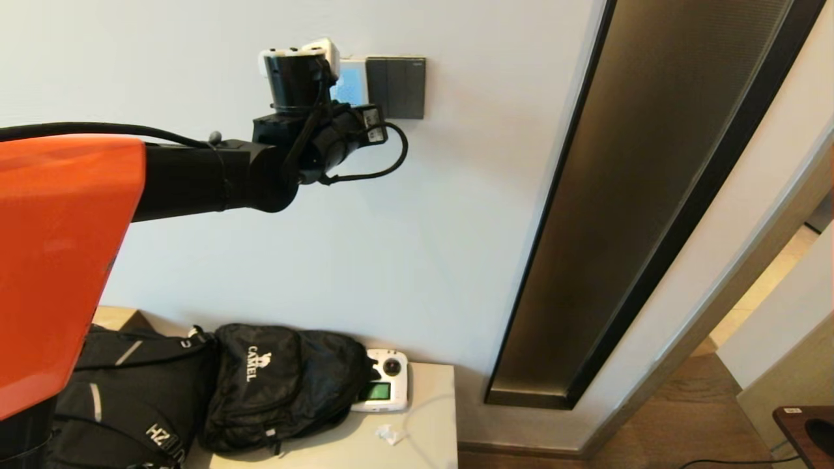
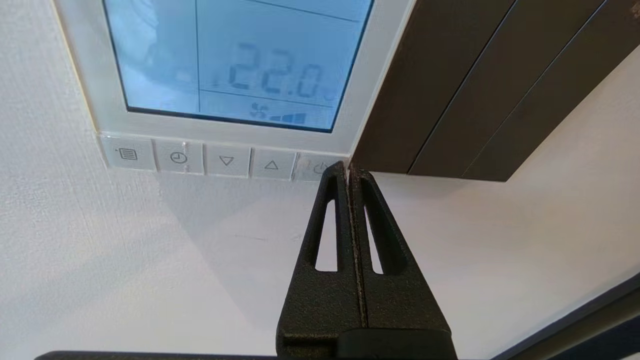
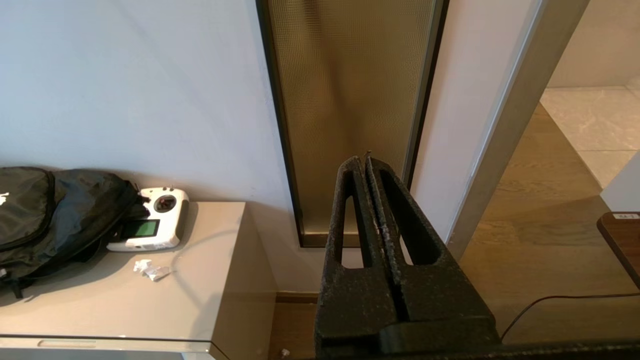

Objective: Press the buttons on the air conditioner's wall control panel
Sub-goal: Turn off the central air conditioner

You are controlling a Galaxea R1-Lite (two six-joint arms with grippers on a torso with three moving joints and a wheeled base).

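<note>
Left tool (image 2: 348, 167): fingers pressed together, nothing between them, tips at the power button (image 2: 314, 168), the last key at the end of the row nearest the dark switch plate (image 2: 450, 85). Whether the tips touch the key or stand just off it cannot be told.

Control panel (image 2: 100, 100): white frame on the wall, directly ahead of the left tool. Lit blue display (image 2: 235, 55) reads 22.0, with a fan symbol and bars beneath. Keys under the display, counted: five in one row — menu key (image 2: 128, 154), clock key (image 2: 178, 157), down arrow (image 2: 227, 160), up arrow (image 2: 271, 164), power button partly hidden by the tips.

Switch plate: one, dark grey, butting against the panel's side; it shows three vertical sections.

Right tool (image 3: 367, 161): fingers closed on nothing, held low and well apart from the panel, facing a bronze mesh strip (image 3: 350, 100) in the wall.

Table (image 1: 430, 417) below: two black backpacks (image 1: 280, 384), one white handheld controller (image 1: 386, 389) with a green screen, one crumpled paper scrap (image 1: 389, 434).
</note>
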